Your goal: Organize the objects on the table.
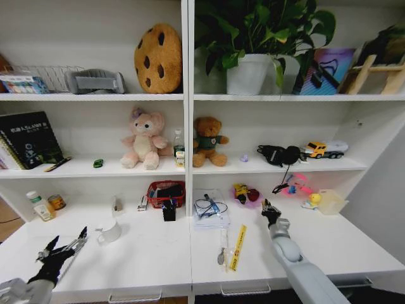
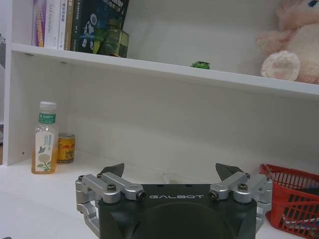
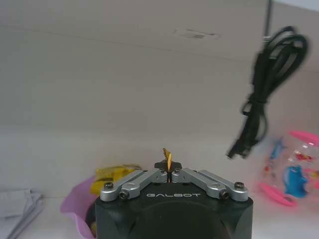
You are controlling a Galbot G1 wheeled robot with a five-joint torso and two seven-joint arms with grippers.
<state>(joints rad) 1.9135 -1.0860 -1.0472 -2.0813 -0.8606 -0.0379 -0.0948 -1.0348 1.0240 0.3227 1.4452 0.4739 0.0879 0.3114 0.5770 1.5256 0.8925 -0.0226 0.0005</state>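
While left tool [image 1: 63, 246] gapes idle, right tool [image 3: 167, 167] pinches gold scrap [image 3: 167, 157], pink bowl [image 3: 75, 206] beside, black cable [image 3: 264, 89] ahead.

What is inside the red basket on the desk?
The red basket holds dark items, one flat and black near its top; what lies beneath them is covered and cannot be seen.

Surface [image 1: 152, 253] seen as smooth matt white laminate; plush toys [image 1: 144, 140] fuzzy cloth; basket [image 1: 166, 192] red plastic mesh.
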